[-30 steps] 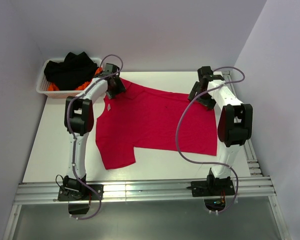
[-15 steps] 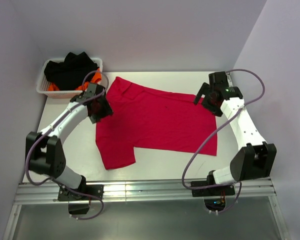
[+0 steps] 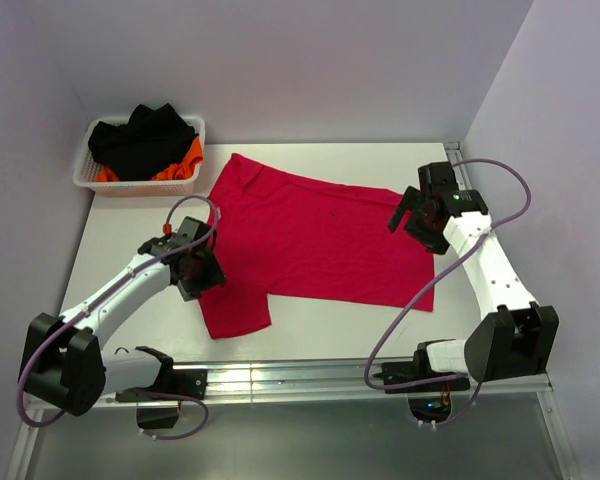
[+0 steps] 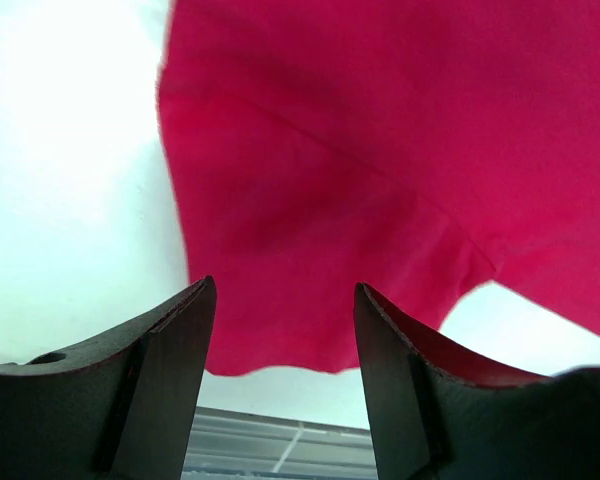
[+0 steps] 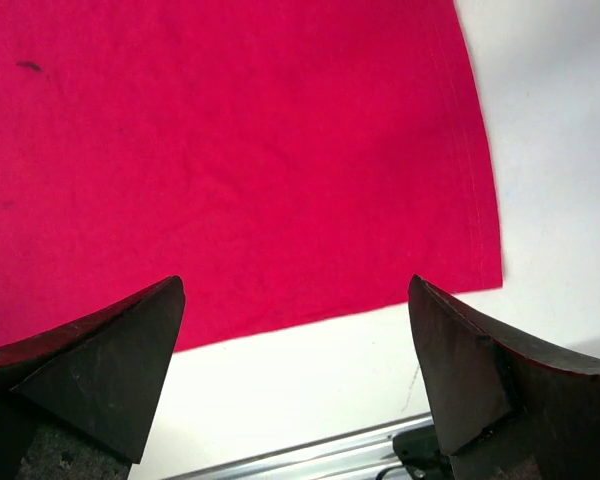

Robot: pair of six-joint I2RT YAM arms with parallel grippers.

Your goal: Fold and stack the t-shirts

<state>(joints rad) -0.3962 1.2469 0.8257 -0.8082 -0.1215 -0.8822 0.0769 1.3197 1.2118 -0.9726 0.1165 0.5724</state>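
Observation:
A crimson red t-shirt (image 3: 315,240) lies spread flat on the white table (image 3: 110,290), collar toward the far left and hem toward the right. My left gripper (image 3: 202,272) hovers at the shirt's left edge, just above the near sleeve (image 3: 235,310). In the left wrist view this gripper (image 4: 285,300) is open, with the sleeve cloth (image 4: 330,180) below and nothing between the fingers. My right gripper (image 3: 408,218) hangs over the shirt's right side. It (image 5: 295,290) is wide open above the near hem (image 5: 230,150), touching nothing.
A white mesh basket (image 3: 88,172) at the far left corner holds black (image 3: 140,140) and orange (image 3: 185,160) clothes. Metal rails (image 3: 300,380) run along the near table edge. Walls close in at the back, left and right.
The left arm has swung from the shirt's far-left shoulder beside the basket toward me, down along the left edge to the near sleeve. The right arm shifted slightly nearer. Both grippers stayed open.

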